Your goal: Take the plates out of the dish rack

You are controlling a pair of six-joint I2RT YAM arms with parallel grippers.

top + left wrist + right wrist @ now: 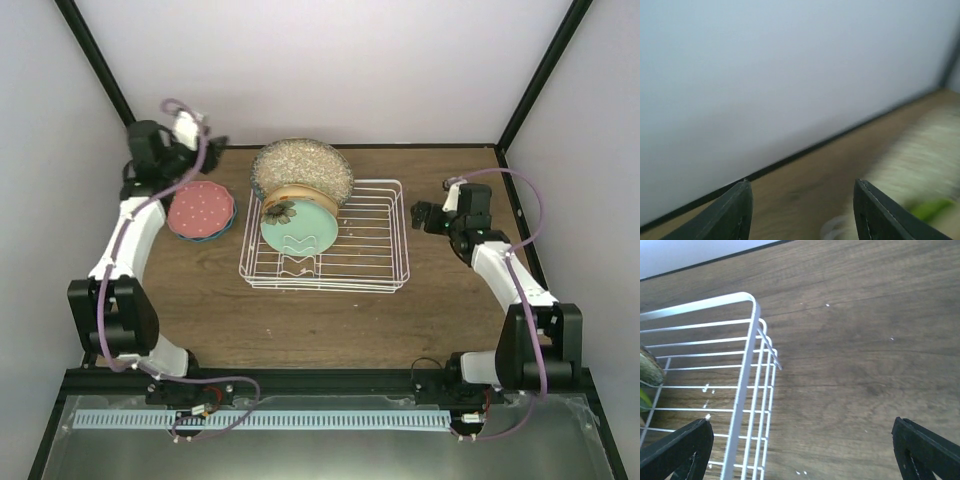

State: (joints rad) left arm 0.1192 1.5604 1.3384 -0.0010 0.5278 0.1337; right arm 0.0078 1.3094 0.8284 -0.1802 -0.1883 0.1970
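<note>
The white wire dish rack (370, 235) stands mid-table. In its left end lean the large grey speckled plate (302, 165), the cream floral plate (283, 206) and the mint green plate (300, 228). The pink dotted plate (199, 208) lies on the blue dotted plate (227, 222) on the table left of the rack. My left gripper (214, 146) is open and empty near the back wall, above and behind that stack. In the blurred left wrist view the gripper (802, 212) faces the white back wall, with the grey plate (925, 160) and a lime green smear (932, 209) at the lower right. My right gripper (421, 216) is open and empty just right of the rack; in the right wrist view the gripper (800, 450) is over the rack's corner (747, 335).
The wooden table (450, 320) is boxed in by white walls with black frame posts at the back corners. The right part of the rack holds no plates. The arm bases sit at the near edge.
</note>
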